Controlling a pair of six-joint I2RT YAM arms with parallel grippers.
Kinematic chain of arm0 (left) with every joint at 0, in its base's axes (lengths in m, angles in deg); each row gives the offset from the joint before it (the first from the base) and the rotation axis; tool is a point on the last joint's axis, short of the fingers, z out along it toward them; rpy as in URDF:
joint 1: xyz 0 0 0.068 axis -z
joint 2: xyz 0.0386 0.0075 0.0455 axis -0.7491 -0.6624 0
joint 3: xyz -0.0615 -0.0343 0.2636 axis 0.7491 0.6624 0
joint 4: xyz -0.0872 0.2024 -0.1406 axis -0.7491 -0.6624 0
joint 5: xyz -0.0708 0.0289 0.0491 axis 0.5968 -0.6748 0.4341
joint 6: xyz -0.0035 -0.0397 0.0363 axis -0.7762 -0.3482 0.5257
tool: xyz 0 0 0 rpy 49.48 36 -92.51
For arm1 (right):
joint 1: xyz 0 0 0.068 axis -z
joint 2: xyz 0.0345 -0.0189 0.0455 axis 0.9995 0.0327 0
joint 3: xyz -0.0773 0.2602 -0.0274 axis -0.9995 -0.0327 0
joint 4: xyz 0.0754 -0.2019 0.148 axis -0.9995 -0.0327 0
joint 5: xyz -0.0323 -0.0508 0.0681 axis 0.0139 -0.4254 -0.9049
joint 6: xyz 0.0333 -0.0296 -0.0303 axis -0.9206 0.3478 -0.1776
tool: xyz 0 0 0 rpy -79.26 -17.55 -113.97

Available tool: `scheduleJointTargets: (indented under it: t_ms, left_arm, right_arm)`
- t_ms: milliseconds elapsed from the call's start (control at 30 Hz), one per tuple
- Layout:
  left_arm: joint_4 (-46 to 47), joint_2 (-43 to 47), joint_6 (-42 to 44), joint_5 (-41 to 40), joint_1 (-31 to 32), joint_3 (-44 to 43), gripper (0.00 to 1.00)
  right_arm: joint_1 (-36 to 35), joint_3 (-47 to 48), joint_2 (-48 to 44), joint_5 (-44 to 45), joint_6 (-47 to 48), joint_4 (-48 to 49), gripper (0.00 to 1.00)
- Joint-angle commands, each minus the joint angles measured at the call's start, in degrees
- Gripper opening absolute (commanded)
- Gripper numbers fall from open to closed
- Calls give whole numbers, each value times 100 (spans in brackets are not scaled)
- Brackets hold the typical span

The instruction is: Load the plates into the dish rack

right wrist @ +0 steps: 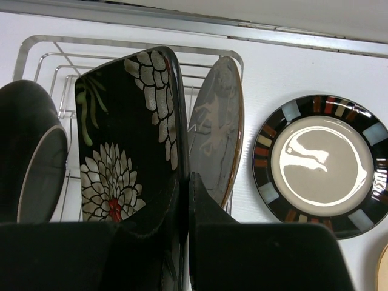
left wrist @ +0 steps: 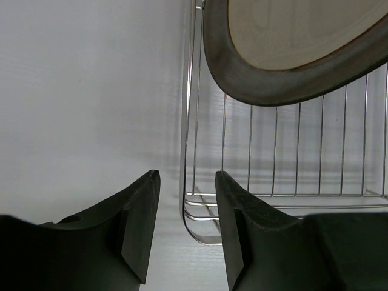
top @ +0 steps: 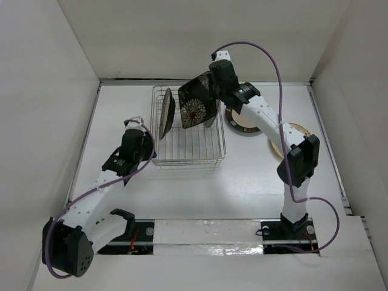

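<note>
The right gripper (right wrist: 185,182) was clamped on the edge of the black square plate (right wrist: 121,139), holding it upright at the twelve o'clock end of the rack (top: 189,159). The plate looked stiff, glossy and breakable, so a firm rim pinch suited it. The left gripper (left wrist: 187,185) stood open and empty.

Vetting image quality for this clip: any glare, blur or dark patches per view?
Top view: evenly lit, sharp, silver wire dish rack clear. Left wrist view: left gripper fills the bottom as dark, detail-poor shapes; dark-rimmed cream round plate slightly soft. Right wrist view: white glare on the glossy round plate with striped rim; black square flowered plate sharp.
</note>
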Motion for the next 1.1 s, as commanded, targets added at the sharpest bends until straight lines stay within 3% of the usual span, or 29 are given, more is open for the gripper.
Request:
scheduleJointTargets:
  t_ms: [0,67,167,200,233,700,1067]
  left_arm:
    - [131,-144,-1,306,-28,-127,38]
    - [175,-276,-10,524,-28,-74,35]
    - [131,-478,-45,866,-28,-74,14]
    - [166,-496,-80,964,-28,-57,2]
    - [218,-514,-219,1183,-28,-13,0]
    - [806,391,-1398,2159,244,655,0]
    - [1370,523,-1504,2933,244,1147,0]
  right_arm:
    - [-51,262,-450,-46,-53,1087,0]
    - [-51,367,-388,68,61,964,0]
    - [-51,368,-362,165,184,911,0]
    - [-51,437,-344,182,211,833,0]
    - [-51,481,-318,217,237,780,0]
    - [-165,781,-433,595,457,6,0]
    - [-332,701,-388,903,53,-100,0]
